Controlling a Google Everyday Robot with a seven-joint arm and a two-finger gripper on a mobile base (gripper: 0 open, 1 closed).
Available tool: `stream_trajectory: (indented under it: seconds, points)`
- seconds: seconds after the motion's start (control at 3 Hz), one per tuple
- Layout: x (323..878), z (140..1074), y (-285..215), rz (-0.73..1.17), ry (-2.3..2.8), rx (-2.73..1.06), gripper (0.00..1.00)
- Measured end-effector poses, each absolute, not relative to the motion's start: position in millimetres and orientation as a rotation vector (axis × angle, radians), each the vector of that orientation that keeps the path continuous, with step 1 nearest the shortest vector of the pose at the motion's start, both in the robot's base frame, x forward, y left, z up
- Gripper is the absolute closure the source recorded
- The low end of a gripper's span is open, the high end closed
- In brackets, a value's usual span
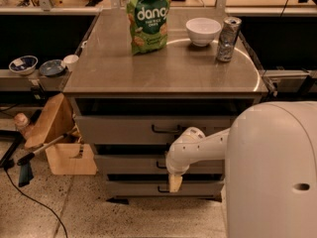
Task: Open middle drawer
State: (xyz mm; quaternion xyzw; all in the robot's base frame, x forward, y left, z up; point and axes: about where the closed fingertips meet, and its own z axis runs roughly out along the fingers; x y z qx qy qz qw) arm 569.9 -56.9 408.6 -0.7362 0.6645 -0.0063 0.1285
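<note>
Hanging low before the middle drawer (129, 163), the gripper (175, 182) has an unreadable grip; the green bag (147, 16) reads "dang".

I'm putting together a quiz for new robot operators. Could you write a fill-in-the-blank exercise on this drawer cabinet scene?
1. The chip bag on the cabinet top is ___.
2. The white bowl stands between the chip bag and the ___.
3. Under that top are ___ stacked drawers.
4. The gripper hangs before them, its tip lower than the middle drawer; its arm comes from the picture's ___ side.

Missing words: green; can; three; right.
</note>
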Motion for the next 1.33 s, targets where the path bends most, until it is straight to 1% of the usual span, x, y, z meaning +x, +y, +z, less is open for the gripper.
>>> stream_trajectory:
  seconds: [0.33,0.67,1.0,1.33]
  points:
    - [569.9,408.6,-56.9,-0.018,1.932,-2.141,0.39]
    - [569.9,408.5,-56.8,-0.018,1.932,-2.141,0.70]
    - [569.9,408.5,-56.8,-0.018,1.932,-2.141,0.93]
    - [569.9,408.5,-56.8,-0.018,1.932,-2.141,1.00]
